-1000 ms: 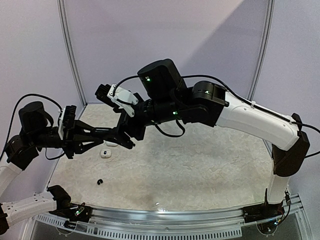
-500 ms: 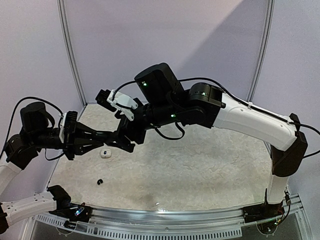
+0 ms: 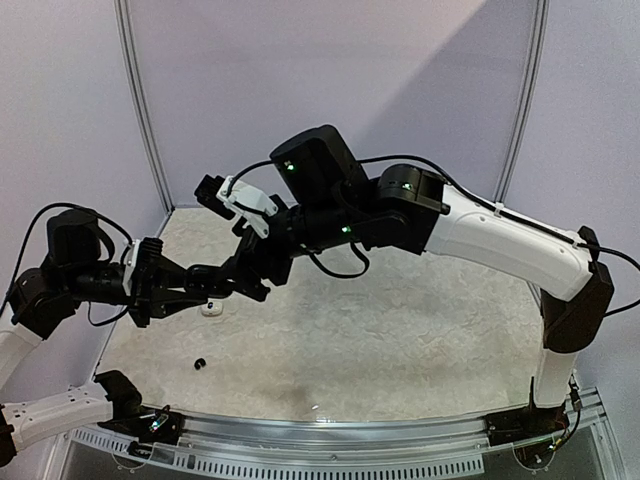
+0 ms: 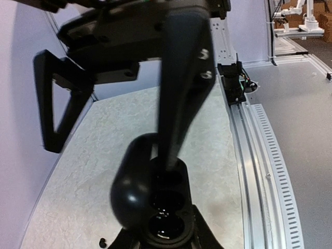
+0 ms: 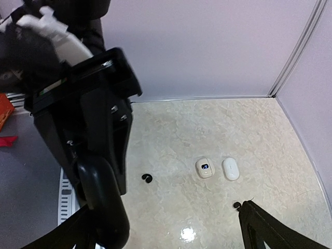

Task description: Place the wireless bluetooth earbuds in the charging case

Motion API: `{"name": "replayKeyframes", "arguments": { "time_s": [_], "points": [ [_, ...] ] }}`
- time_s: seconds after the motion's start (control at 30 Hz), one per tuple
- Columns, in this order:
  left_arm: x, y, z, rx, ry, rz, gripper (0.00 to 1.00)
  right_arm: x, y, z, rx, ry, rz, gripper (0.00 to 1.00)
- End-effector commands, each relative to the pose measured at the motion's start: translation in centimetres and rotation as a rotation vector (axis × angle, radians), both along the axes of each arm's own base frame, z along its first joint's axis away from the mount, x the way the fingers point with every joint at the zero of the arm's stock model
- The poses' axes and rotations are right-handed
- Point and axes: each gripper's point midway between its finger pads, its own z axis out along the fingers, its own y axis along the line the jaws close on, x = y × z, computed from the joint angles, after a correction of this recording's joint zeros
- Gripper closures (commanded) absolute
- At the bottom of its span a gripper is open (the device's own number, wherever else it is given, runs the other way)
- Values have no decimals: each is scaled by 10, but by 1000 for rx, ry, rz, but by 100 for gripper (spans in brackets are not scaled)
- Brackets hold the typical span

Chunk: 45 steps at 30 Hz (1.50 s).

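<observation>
— What sits closest to the near edge?

— A ribbed silver metal rail (image 4: 259, 171) runs along it. Just past that, a tiny black earbud (image 3: 200, 363) lies loose on the cream, marble-patterned tabletop (image 3: 400, 330). It is nearer than the glossy black pebble-shaped charging case (image 4: 166, 207) and lower.

— And the case itself?

— It is held above the table with its rounded lid (image 4: 132, 189) standing open. The round wells are dark, so I cannot tell whether a bud sits in them. The left gripper (image 4: 165, 233) is clamped on the case's base from both sides.

— What crowds it?

— The right gripper (image 5: 166, 206), matte black plastic, reaches in at the case from the right with its jaws spread wide and nothing between them. One long finger (image 4: 179, 104) reaches down to the case's open top. The other stands apart on the lid's side. From above, the two grippers meet at the case and leave most of it in view.

— Farther out?

— Beyond the case, two small white things lie side by side on the table: a rounded white case with a dark spot (image 5: 205, 168) and a smooth white oval case (image 5: 231, 169). A second black earbud (image 5: 237, 205) lies near the oval one. Behind everything are pale lilac wall panels (image 3: 300, 80).
</observation>
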Motion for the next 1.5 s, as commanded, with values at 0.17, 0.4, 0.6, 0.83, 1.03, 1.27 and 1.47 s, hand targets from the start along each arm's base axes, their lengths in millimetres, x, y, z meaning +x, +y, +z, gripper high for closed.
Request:
{"name": "replayKeyframes", "arguments": {
  "time_s": [0.17, 0.4, 0.6, 0.83, 1.03, 1.27, 1.47],
  "points": [
    [-13, -5, 8, -53, 82, -46, 100, 26, 2, 11, 57, 2, -63, 4],
    [-2, -10, 14, -167, 288, 24, 100, 21, 1, 12, 80, 88, -4, 3],
    [12, -13, 3, -257, 432, 79, 100, 16, 3, 25, 137, 141, 32, 2],
    [34, -4, -3, -292, 470, 199, 100, 22, 4, 40, 213, 198, 50, 1],
    [69, 19, -11, -361, 514, 385, 100, 117, -21, 25, 290, 328, -288, 1],
    [101, 56, -19, -398, 480, 610, 100, 172, -18, -49, 221, 339, -511, 1],
    [111, 72, -29, -372, 459, 702, 100, 212, -1, -145, 117, 443, -607, 24]
  ]
}}
